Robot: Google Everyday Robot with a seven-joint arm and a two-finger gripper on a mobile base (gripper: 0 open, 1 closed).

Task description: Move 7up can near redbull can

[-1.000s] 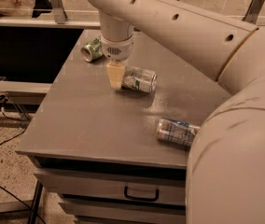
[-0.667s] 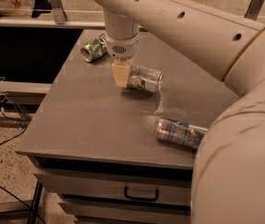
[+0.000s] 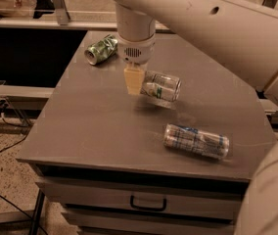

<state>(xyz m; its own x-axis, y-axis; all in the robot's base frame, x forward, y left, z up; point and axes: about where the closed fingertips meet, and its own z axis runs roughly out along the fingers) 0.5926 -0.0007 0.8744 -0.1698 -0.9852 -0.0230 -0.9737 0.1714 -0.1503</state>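
The 7up can (image 3: 162, 86), silver-white with green markings, lies on its side at the middle of the grey table (image 3: 90, 131), just off the surface with a shadow under it. My gripper (image 3: 135, 80) hangs down from the white arm and is shut on the can's left end; one cream finger (image 3: 133, 81) shows in front of it. The redbull can (image 3: 196, 141), slim with blue checked panels, lies on its side near the table's front right, a can's length below and right of the 7up can.
A dark green can (image 3: 101, 49) lies on its side at the table's back left. The table has a drawer with a handle (image 3: 148, 203) below its front edge. A rail and cables are at the left, and my white arm fills the upper right.
My gripper has moved to the right and slightly toward the front, carrying the 7up can with it, closer to the redbull can. The other two cans have not moved.
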